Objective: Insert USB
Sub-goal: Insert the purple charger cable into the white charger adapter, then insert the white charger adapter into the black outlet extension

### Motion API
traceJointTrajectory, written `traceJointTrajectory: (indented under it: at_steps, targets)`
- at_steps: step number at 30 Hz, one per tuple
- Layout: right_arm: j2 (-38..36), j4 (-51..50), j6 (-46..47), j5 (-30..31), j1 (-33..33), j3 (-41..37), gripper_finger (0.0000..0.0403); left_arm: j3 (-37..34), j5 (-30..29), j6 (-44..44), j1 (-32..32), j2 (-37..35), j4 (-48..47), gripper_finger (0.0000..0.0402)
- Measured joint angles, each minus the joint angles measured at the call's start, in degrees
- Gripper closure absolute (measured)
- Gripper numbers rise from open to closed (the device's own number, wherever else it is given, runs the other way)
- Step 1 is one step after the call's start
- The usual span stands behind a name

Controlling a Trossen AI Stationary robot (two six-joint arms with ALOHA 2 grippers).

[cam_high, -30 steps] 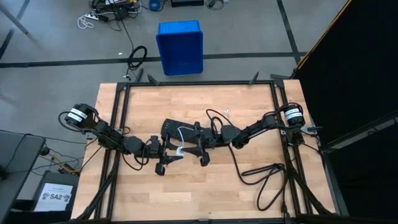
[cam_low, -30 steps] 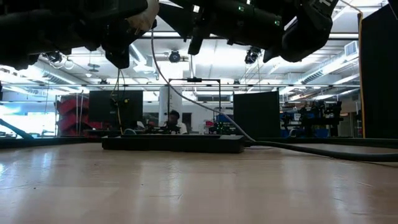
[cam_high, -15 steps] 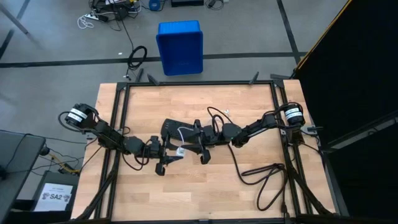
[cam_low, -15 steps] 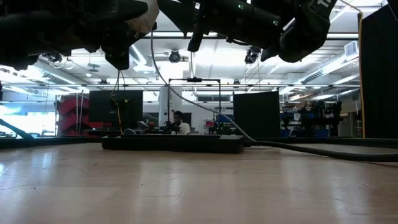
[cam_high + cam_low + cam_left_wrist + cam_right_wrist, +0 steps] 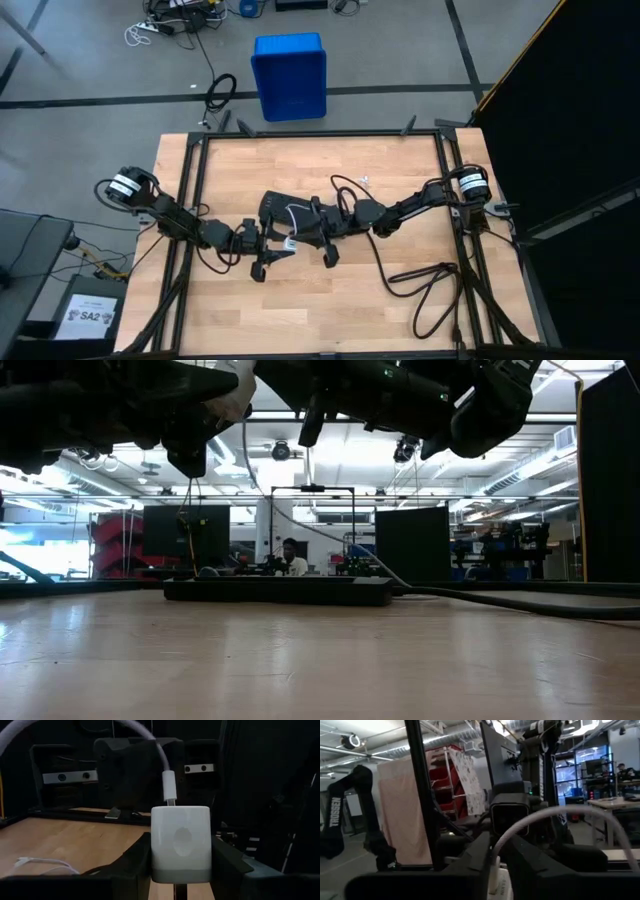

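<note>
High view evenly lit, sharp. Low view backlit by ceiling lamps (image 5: 281,451) at 12 o'clock, arms silhouetted. Left wrist dim; right wrist foreground blurred.

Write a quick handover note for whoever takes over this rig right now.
Left tool: shut on the white charger block, held above mid-table.
Right tool: shut on the USB cable near its plug, facing the left tool.
Done: both parts are picked up, and the plug sits at the block's port.
Left: seating depth cannot be judged; confirm it, then release.
Black power strip lies on the table.
</note>
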Motion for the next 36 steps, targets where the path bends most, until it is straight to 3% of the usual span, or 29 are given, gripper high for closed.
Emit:
traceJointTrajectory:
  at_steps: [22, 27, 36]
  targets:
    - [0.07, -1.24, -2.42, -1.26, 0.07, 0.03, 0.0397, -0.05, 0.04, -0.12, 0.0, 0.04, 1.65, 0.0275]
    - [0.19, 2.19, -5.99, -1.26, 0.07, -0.1, 0.0354, 0.14, 0.18, -0.3, 0.0, -0.08, 2.83, 0.0275]
    - [0.37, 3.27, -8.16, -0.39, 0.1, -0.23, 0.0222, 0.32, 0.97, 0.4, 0.0, -0.2, 5.17, 0.0275]
